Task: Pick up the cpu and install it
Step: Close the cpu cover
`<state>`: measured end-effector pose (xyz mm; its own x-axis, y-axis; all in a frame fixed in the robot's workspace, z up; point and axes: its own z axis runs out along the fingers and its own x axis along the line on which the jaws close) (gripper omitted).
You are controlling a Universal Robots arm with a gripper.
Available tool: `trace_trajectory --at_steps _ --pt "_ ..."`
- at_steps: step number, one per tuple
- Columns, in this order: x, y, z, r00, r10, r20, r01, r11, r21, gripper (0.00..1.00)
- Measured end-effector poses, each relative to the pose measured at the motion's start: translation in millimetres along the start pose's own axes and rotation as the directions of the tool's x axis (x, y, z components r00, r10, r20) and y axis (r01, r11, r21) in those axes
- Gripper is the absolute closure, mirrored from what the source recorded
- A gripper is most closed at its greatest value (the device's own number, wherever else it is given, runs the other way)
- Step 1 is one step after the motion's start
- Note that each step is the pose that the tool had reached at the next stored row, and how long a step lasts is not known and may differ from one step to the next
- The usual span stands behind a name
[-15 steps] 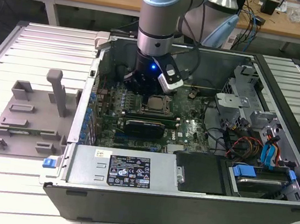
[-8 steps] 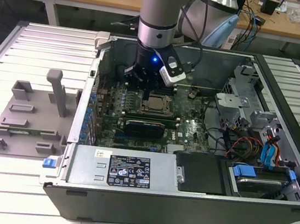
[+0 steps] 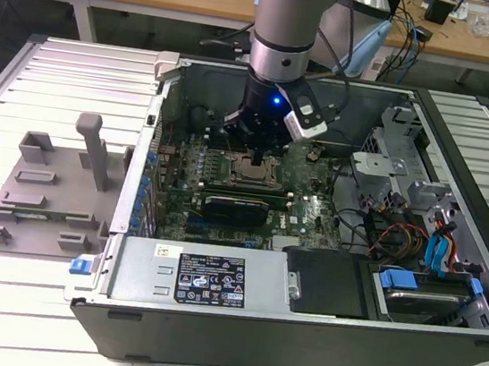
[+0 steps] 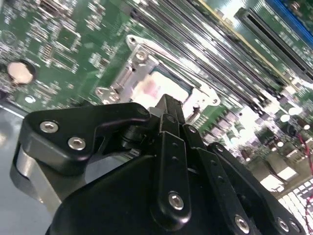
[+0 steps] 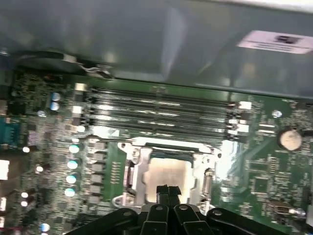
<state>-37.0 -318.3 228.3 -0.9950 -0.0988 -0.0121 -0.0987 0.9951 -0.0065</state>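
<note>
The cpu, a shiny pale square, lies flat inside the metal-framed socket on the green motherboard. In the second wrist view the cpu sits just beyond my fingertips. My gripper hangs directly over the socket's near edge, its two black fingers pressed together with nothing between them. In the exterior view the gripper reaches down into the open computer case, right above the socket.
Memory slots run beside the socket, and a coin cell sits on the board. A grey fixture plate with raised blocks lies at the exterior view's left. The power supply, cables and drive bays crowd the case.
</note>
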Motion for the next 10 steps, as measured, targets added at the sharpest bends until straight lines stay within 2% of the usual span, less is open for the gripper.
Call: trace_trajectory --at_steps 4,10 --pt "-0.7 0.0 -2.8 1.0000 0.000 0.0000 0.000 1.0000 0.0003 0.89" --pt "-0.7 0.0 -3.5 1.0000 0.000 0.0000 0.000 1.0000 0.0002 0.89"
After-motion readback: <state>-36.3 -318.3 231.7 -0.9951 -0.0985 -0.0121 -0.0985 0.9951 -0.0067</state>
